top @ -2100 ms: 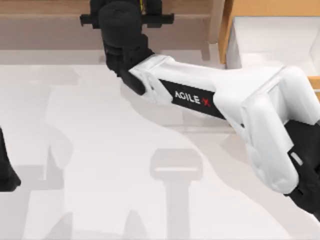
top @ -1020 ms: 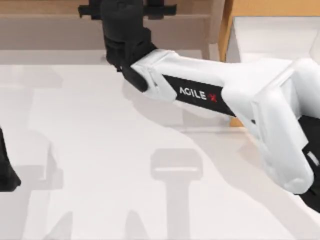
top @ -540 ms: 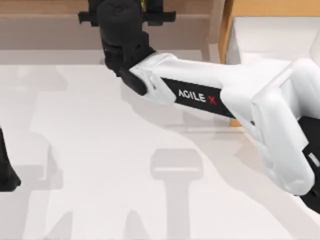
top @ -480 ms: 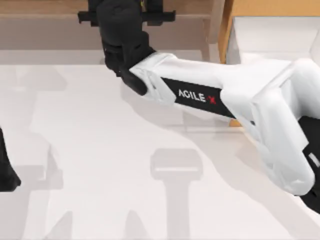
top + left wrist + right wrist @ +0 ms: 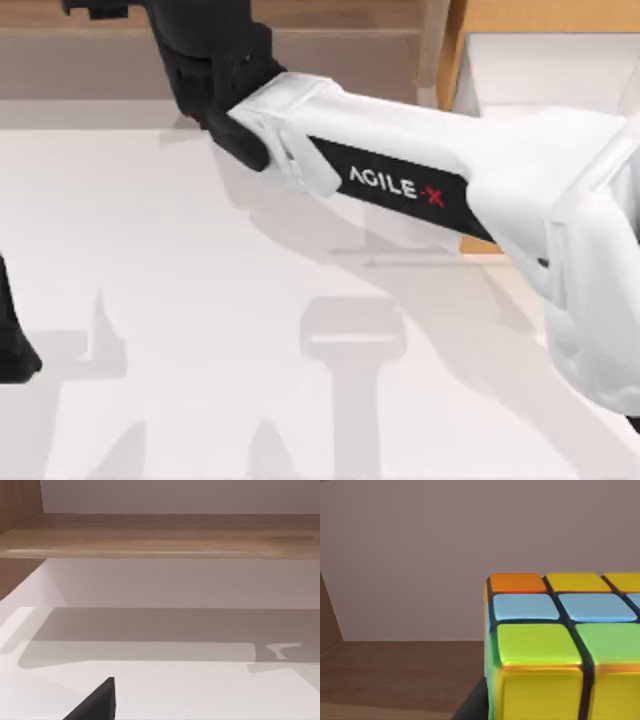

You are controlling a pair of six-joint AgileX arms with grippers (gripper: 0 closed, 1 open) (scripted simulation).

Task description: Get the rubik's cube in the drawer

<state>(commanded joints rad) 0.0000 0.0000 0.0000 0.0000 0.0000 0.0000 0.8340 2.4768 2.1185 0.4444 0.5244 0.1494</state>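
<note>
The rubik's cube (image 5: 560, 645) looms close in the right wrist view, showing yellow, green, blue and one orange tile between dark lines. A dark finger (image 5: 472, 705) of my right gripper rests against its lower edge. From above, my right gripper (image 5: 170, 12) is at the table's far edge over the brown shelf, left of centre, and it hides the cube. The drawer (image 5: 455, 70) stands at the back right, its orange-tan wall framing a white interior. My left arm (image 5: 10, 340) stays parked at the left edge.
The brown wooden shelf (image 5: 340, 50) runs along the back of the white table (image 5: 200, 300); its board (image 5: 160, 535) also shows in the left wrist view. My right arm's white forearm (image 5: 400, 170) crosses from the right side to the back left.
My right arm has risen and swung its gripper leftward along the shelf, partly past the far edge of the top view. The left arm has not moved.
</note>
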